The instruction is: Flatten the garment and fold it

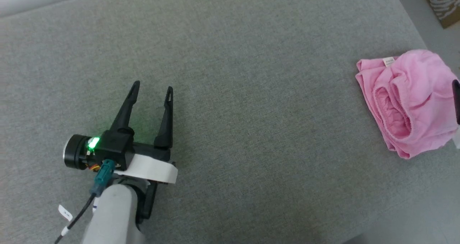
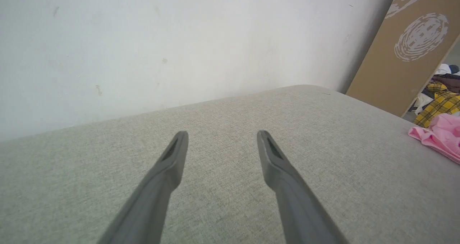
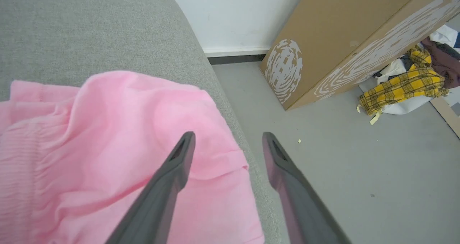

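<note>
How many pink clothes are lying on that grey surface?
1. The pink garment lies bunched at the right edge of the grey surface, under the open right gripper. The open left gripper is far from it.

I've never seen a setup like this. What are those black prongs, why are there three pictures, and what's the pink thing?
These are three cameras on one robot with two arms. The head view looks down from its head onto a grey padded surface. The black prongs are the two fingers of the left gripper, spread open and holding nothing. The pink bundle at the right is the garment, lying crumpled near the surface's edge, with a small white label showing.

The other two pictures come from cameras on each wrist, looking along that arm's own fingers. The left wrist view shows the left gripper over bare fabric, facing a white wall. In the right wrist view, the right gripper is open too, poised over the garment's edge, gripping nothing. Beyond it are a cardboard box and a yellow plaid cloth on the floor.
</note>
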Robot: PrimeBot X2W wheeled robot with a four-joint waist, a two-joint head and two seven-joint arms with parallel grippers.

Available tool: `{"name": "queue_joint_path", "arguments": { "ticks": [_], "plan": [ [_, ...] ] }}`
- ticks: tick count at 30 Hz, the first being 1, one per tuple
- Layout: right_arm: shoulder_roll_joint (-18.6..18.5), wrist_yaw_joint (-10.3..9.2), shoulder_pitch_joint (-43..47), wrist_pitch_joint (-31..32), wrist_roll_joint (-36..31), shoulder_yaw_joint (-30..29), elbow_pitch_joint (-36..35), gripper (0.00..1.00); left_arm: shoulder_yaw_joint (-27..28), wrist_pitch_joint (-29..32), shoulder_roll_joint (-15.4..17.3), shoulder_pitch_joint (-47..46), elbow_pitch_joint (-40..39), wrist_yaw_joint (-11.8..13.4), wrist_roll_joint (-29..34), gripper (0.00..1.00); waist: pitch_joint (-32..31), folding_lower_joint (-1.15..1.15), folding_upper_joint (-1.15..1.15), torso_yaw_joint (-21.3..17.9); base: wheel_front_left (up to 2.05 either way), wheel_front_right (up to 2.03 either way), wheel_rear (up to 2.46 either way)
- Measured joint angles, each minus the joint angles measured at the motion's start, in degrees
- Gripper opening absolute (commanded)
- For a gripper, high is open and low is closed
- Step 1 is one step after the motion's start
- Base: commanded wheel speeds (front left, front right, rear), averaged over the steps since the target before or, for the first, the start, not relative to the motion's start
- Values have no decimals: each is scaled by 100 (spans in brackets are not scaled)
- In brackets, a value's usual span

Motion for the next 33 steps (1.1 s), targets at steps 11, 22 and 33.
{"name": "queue_joint_path", "arguments": {
  "ticks": [11, 22, 33],
  "plan": [
    [328, 0, 1105, -134, -108, 114, -827, 100, 26, -54, -204, 575, 343, 201, -333, 100, -876, -2, 0, 343, 0, 0, 0],
    [1291, 0, 2465, 20, -386, -10, -2825, 100, 460, -54, -232, 1097, 495, 149, -713, 100, -1593, -2, 0, 1134, 0, 0, 0],
    [2130, 0, 3518, 420, -1251, -757, -4992, 100, 971, -54, -73, 1606, 510, 35, -857, 100, -2200, -1, 0, 1701, 0, 0, 0]
  ]
}}
